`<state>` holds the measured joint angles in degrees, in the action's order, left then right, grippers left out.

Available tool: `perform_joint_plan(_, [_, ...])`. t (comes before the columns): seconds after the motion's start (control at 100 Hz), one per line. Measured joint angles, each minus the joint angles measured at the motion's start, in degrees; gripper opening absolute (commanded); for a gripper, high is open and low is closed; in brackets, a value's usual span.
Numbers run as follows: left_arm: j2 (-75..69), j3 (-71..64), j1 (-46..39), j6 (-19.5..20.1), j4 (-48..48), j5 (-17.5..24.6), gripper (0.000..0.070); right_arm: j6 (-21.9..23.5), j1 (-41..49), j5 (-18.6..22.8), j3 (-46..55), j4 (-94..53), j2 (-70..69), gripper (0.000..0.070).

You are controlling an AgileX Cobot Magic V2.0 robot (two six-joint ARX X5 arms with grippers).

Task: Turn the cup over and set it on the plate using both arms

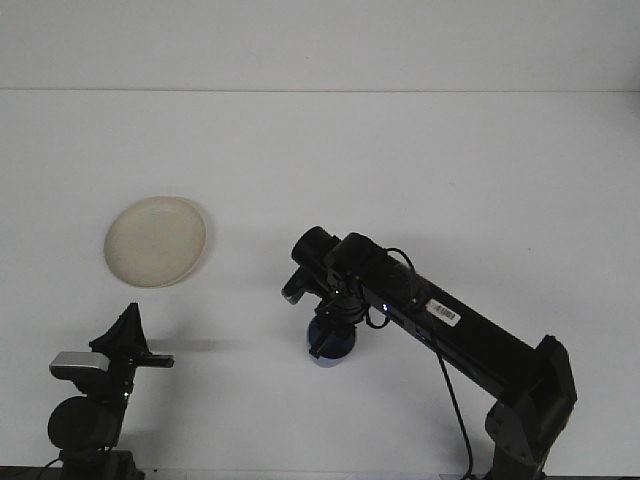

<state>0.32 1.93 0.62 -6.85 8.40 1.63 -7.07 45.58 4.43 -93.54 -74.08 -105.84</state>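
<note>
The blue cup is low at the table's front centre, right under my right wrist. My right gripper points down and is shut on it, so most of the cup is covered; its mouth faces up. The cream plate lies flat at the left, well apart from the cup. My left gripper hangs near the front left edge, in front of the plate, with nothing seen in it.
The right arm stretches diagonally from the bottom right corner to the table's centre. The white table runs back to a wall line at the far edge.
</note>
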Motion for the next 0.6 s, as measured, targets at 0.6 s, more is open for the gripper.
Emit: perform_joint_plan(0.6, [0.0,0.0,0.0,-0.13,0.02,0.0,0.0013,-0.2,0.24,0.04,-0.17,1.01,-1.51,0.0])
